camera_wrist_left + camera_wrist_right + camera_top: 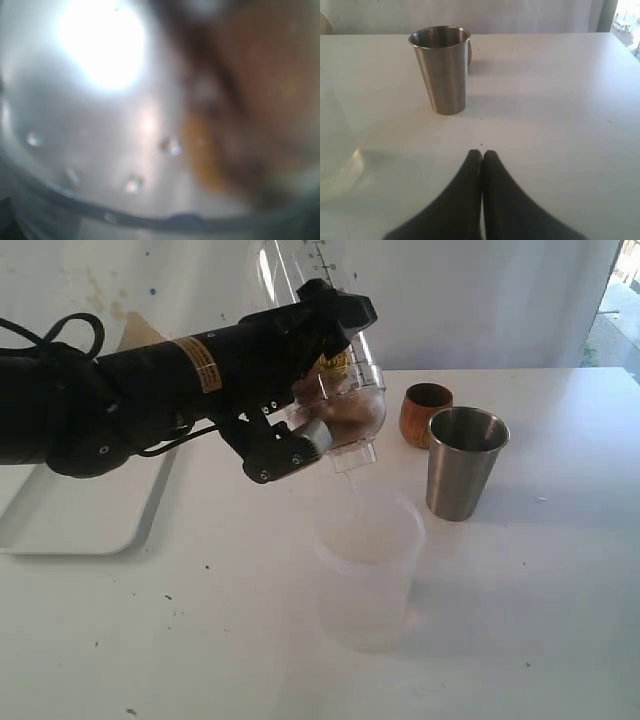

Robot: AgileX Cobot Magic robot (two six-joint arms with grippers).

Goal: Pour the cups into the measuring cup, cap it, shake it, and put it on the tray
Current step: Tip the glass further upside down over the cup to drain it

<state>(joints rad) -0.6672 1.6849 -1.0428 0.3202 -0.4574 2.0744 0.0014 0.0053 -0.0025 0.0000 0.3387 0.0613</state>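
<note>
**White table (520,640), tilted cup aloft: mind that grip**

Your left gripper (322,390) clamps the measuring cup (362,405) across its rounded lower end and holds it tilted in the air, above the frosted container (370,570). That slick plastic could slide through the fingers in a shake and topple the container. You cannot tell whether a cap is on; without one, the contents fly. Your right gripper (482,155) sits closed and empty near the steel tumbler (465,460). The tray (80,530) lies well to the left.
</note>
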